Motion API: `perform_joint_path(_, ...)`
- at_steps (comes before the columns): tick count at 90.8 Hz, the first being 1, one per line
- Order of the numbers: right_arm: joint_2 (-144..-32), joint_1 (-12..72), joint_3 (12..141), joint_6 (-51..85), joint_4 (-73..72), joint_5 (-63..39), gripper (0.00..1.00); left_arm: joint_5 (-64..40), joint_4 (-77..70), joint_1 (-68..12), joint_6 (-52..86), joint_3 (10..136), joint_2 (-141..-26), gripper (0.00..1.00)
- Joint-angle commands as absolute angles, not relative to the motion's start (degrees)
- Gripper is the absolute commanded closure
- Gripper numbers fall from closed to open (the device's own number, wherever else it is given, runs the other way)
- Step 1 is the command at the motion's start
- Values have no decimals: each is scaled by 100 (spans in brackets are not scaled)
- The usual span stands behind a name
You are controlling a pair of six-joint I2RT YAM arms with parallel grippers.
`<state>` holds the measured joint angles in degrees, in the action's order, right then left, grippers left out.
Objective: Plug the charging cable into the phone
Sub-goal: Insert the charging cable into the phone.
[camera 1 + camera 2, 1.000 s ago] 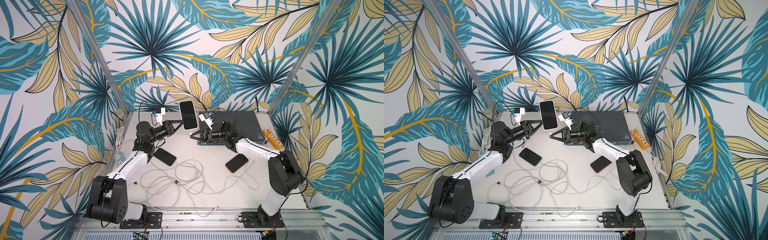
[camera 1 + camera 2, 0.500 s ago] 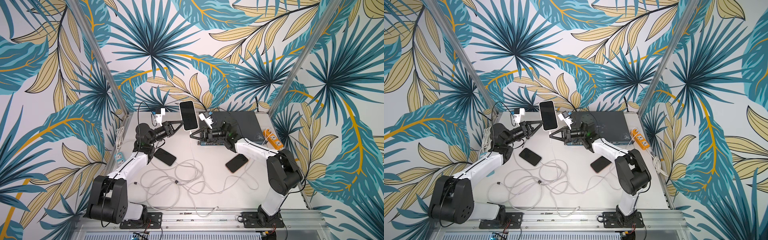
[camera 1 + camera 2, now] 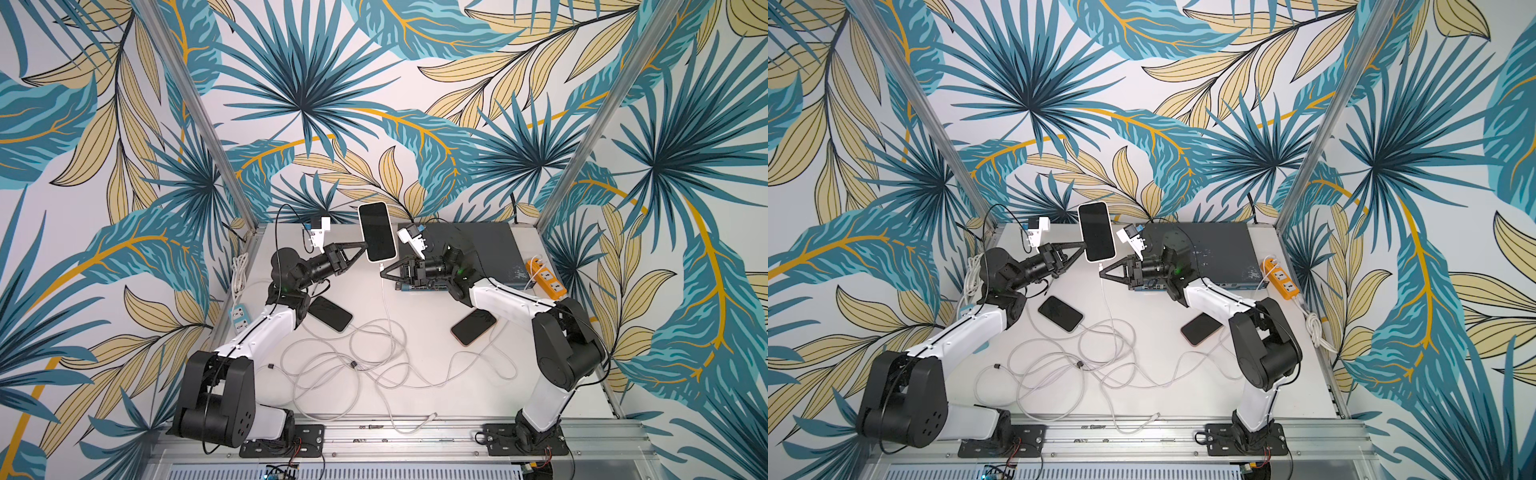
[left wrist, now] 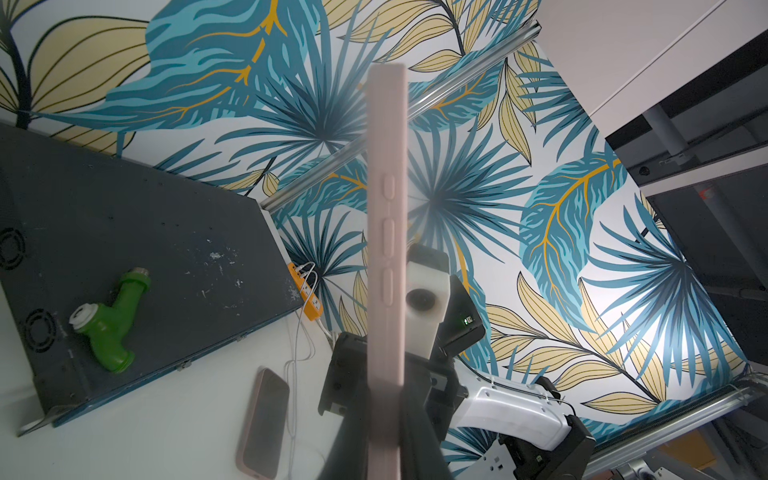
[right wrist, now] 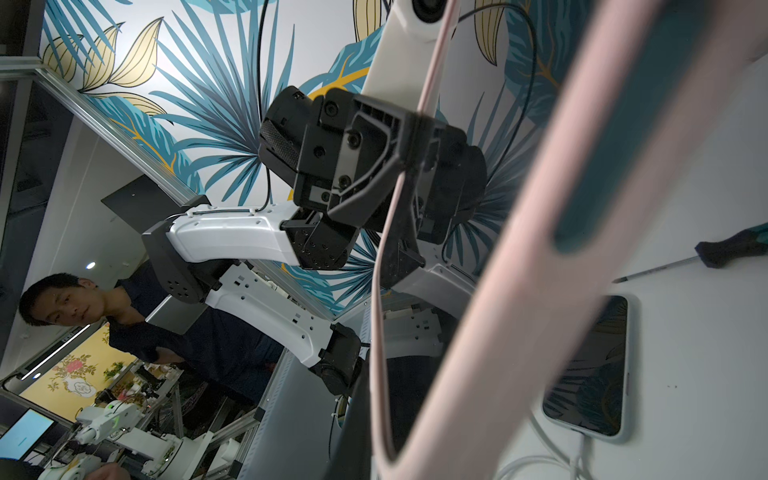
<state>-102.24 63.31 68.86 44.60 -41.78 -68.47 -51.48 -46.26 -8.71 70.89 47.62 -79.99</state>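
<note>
In both top views the phone (image 3: 376, 232) (image 3: 1096, 231), dark screen in a pale pink case, hangs upright above the table's far middle. My left gripper (image 3: 366, 248) (image 3: 1084, 246) is shut on its lower side edge. The left wrist view shows the phone (image 4: 386, 232) edge-on between the jaws. The white charging cable (image 3: 385, 299) (image 3: 1106, 303) rises from the table. Its plug sits against the phone's bottom edge, with my right gripper (image 3: 382, 269) (image 3: 1101, 269) shut on it. How deep the plug sits is hidden. The right wrist view shows the blurred pink case (image 5: 540, 257).
Two other phones (image 3: 330, 313) (image 3: 473, 328) lie on the white table among looped white cables (image 3: 353, 361). A dark grey box (image 3: 482, 249) fills the back right, with a green pipe fitting (image 4: 110, 320) on it. An orange power strip (image 3: 546, 278) lies beside it. A screwdriver (image 5: 706, 253) lies on the table.
</note>
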Motion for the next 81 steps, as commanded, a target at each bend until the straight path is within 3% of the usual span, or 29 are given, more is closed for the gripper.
perform_joint_path(1, -10228, 6287, 6741, 4832, -4842, -6914, 100, -5131, -5217, -879, 7103, 4746, -7817, 100)
perform_joint_path(81, -10429, 6258, 6676, 5126, -5137, -6908, 100, -5187, -5267, -879, 7092, 4755, -7808, 100)
